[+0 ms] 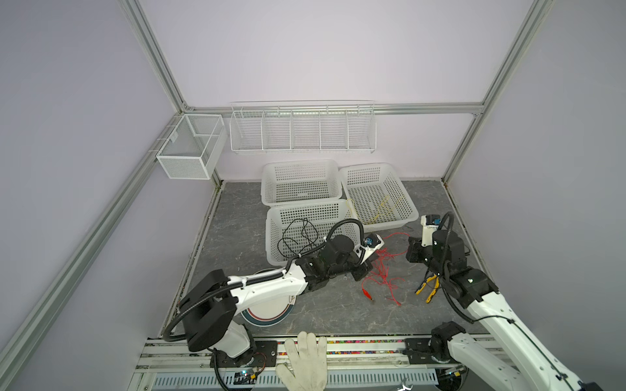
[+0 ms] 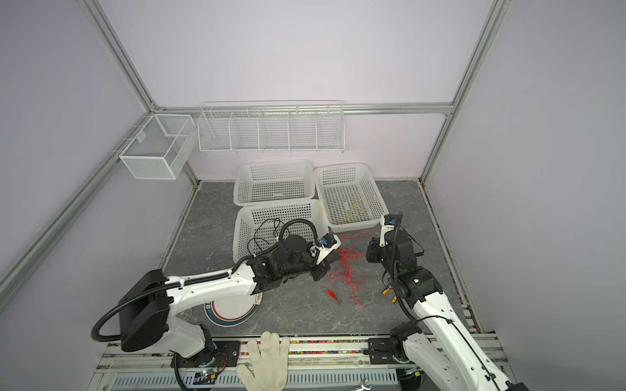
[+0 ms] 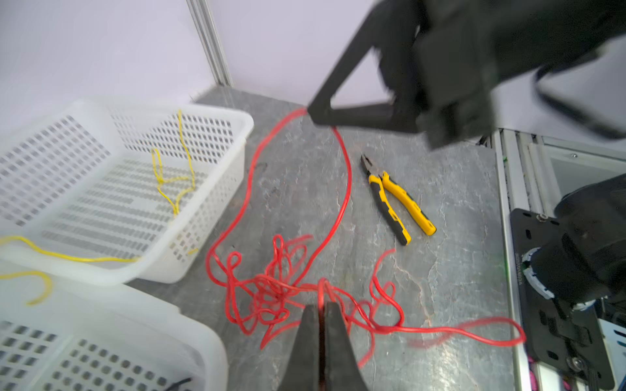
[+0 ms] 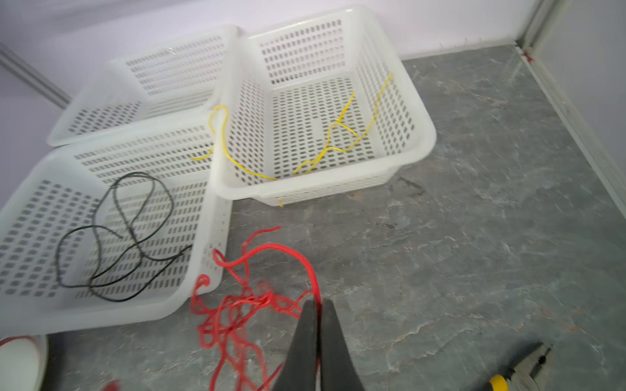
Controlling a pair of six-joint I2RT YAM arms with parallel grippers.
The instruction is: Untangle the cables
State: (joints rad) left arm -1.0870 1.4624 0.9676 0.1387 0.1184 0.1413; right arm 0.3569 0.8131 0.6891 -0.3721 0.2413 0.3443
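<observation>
Here, the left end effector (image 3: 320, 309) is pinched tight on a strand of the red cable (image 1: 382, 270), whose tangled heap lies on the grey desk (image 1: 332, 311) at lower centre-right in both top views, between the two arms. The right end effector (image 4: 318, 304) is likewise clamped on another stretch of that cable. The yellow cable (image 1: 381, 207) lies in the right-hand white basket (image 1: 404, 194), with one loop hanging over its left rim. The black cable (image 1: 298, 237) sits in the nearer basket (image 1: 271, 237). Yellow-handled pliers (image 1: 427, 288) lie right of the heap.
</observation>
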